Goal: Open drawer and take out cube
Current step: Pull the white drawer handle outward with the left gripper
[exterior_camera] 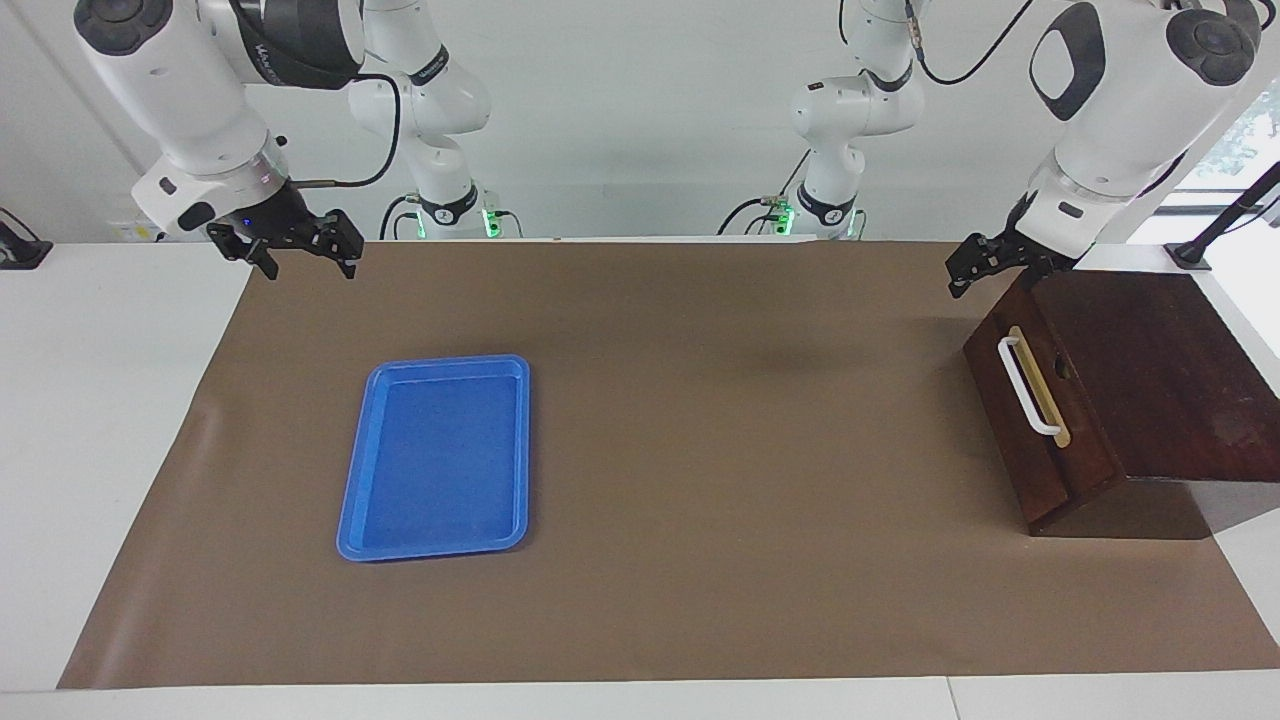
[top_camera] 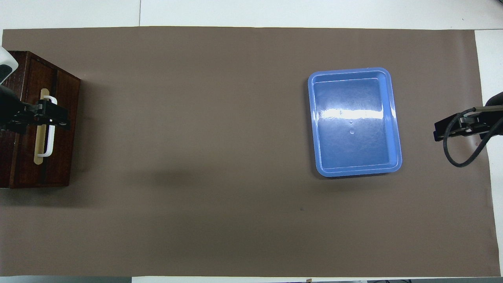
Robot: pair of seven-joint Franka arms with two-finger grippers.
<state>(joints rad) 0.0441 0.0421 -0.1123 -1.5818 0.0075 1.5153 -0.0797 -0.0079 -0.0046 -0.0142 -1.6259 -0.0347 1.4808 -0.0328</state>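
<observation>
The left pincer (exterior_camera: 985, 262) hangs in the air over the drawer (exterior_camera: 1040, 420), at about 11 o'clock from its white handle (exterior_camera: 1026, 385); it is open. The drawer is closed, at the left arm's end of the surface (exterior_camera: 700, 400). The right pincer (exterior_camera: 300, 245) waits, released, at 11 o'clock from the blue tray (exterior_camera: 437, 458).

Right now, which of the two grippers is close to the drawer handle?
The left gripper: it hangs just above the drawer near its white handle. The right gripper waits at the other end, past the blue tray.
</observation>
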